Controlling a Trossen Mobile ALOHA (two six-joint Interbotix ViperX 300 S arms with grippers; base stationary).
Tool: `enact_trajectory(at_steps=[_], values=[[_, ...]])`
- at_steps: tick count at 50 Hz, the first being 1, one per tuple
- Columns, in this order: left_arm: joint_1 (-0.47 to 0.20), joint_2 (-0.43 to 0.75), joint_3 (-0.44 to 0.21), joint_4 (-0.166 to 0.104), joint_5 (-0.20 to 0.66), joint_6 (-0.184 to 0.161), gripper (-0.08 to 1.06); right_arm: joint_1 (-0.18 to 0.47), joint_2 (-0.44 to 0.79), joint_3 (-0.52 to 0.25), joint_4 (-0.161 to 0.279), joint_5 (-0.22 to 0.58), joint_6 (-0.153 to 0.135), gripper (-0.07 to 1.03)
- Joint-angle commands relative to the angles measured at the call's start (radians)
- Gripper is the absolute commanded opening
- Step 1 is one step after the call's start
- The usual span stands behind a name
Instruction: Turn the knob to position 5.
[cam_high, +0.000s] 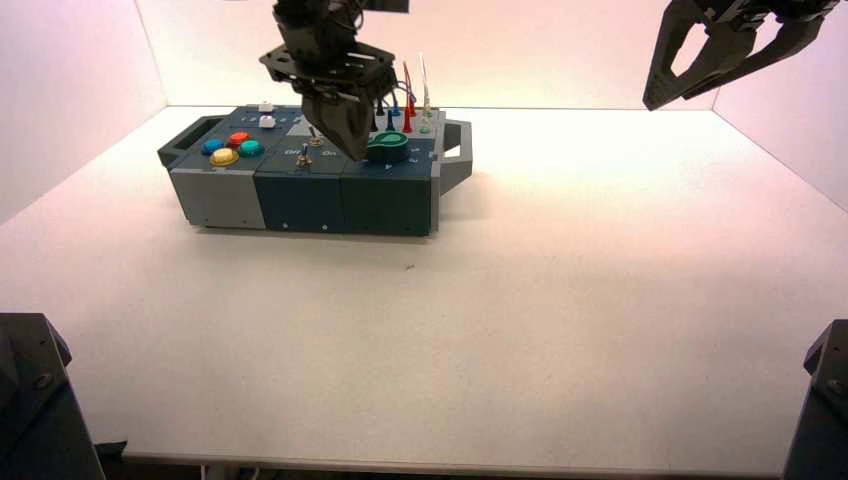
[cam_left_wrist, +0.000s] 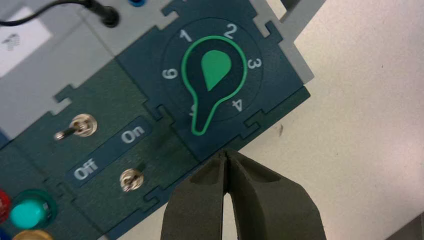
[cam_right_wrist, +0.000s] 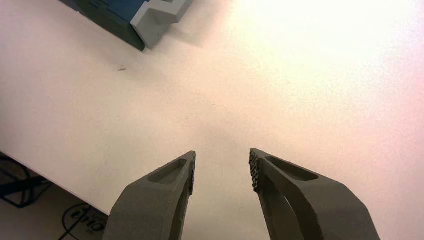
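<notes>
Knob (cam_left_wrist: 213, 75), dark green with a bright green outline, on the right section of the box (cam_high: 300, 209); narrow end lies over the mark between 4 and 6, partly covering it; left gripper (cam_left_wrist: 225, 152) hangs above the box by the knob, fingers shut together, nothing held; two metal toggle switches (cam_left_wrist: 83, 125) (cam_left_wrist: 131, 179) just left of the knob, one nearer, with On/Off lettering between; wires (cam_high: 408, 85) and plugs stand on the far side, close behind the knob; red (cam_high: 240, 138), blue (cam_high: 212, 146), yellow (cam_high: 224, 156) and teal (cam_high: 251, 148) push buttons grouped farther left; white parts (cam_high: 267, 121) beyond them; grey handle (cam_high: 457, 160) at the right end; right gripper (cam_right_wrist: 222, 157) parked high on the right, open, empty, well apart from the box; tabletop (cam_high: 560, 330) pale, small dark speck (cam_high: 410, 267) on the near side of the box; pale walls (cam_high: 560, 60) around, pinkish light.
</notes>
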Motion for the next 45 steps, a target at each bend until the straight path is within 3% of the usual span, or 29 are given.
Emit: enact_trajectory(at_steps=[1, 25, 45], values=[[-0.005, 0.003, -0.035, 0.0, -0.003, 0.002, -0.03, 0.006, -0.003, -0.017, 0.003, -0.006, 0.0, 0.57], [-0.005, 0.077, -0.086, 0.006, -0.005, 0.002, -0.03, 0.006, -0.005, -0.017, 0.003, -0.006, 0.0, 0.57], [0.017, 0.086, -0.087, 0.012, 0.002, 0.003, -0.03, 0.006, -0.005, -0.015, 0.003, -0.006, 0.0, 0.57]])
